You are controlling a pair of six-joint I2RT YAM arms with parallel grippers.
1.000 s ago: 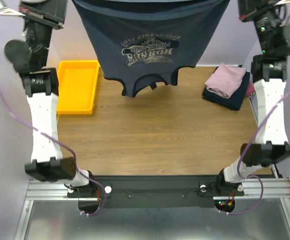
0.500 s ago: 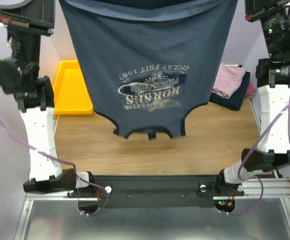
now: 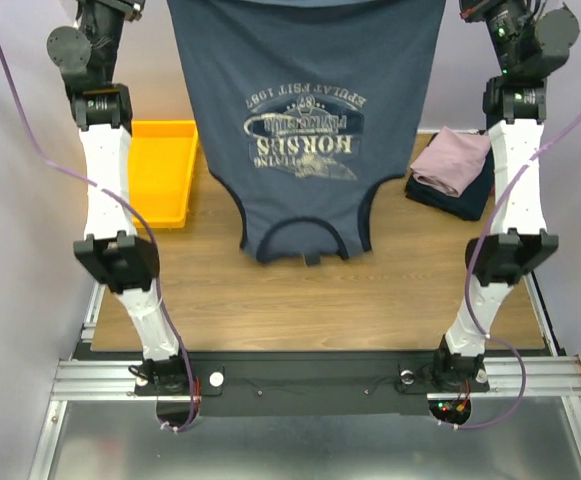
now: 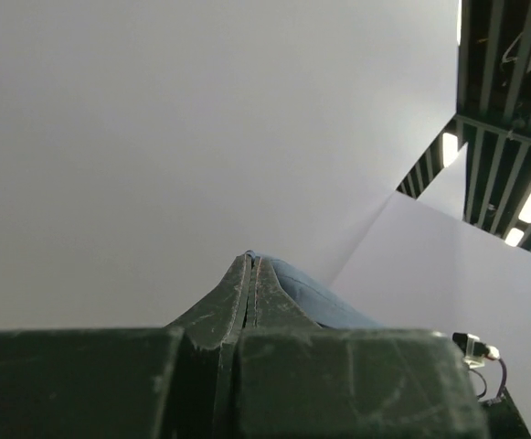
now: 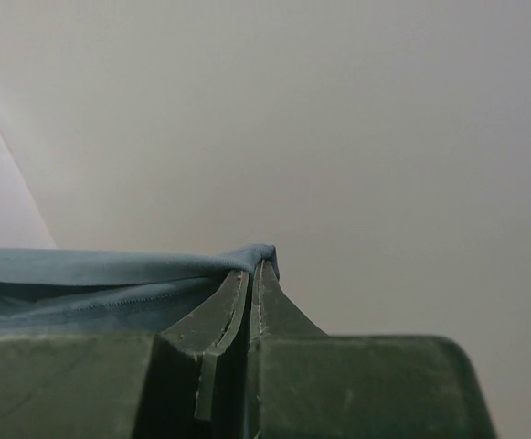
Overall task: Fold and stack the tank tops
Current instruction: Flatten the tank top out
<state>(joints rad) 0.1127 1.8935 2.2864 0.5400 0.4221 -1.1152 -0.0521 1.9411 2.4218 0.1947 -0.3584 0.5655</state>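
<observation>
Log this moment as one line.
left gripper: shut on blue top | right gripper: shut on blue top | blue top: hung spread, neck down | pink top: folded on navy top

Both arms stand extended high above their bases. The left arm [image 3: 107,190] and the right arm [image 3: 515,180] each rise steeply, with the elbow joint bent at mid-height and the wrist at the top edge of the overhead view. The left gripper [image 4: 251,263] has its jaws pressed together on a fold of the slate-blue tank top [image 4: 311,297]. The right gripper [image 5: 253,267] is likewise clamped on that garment's edge.
</observation>
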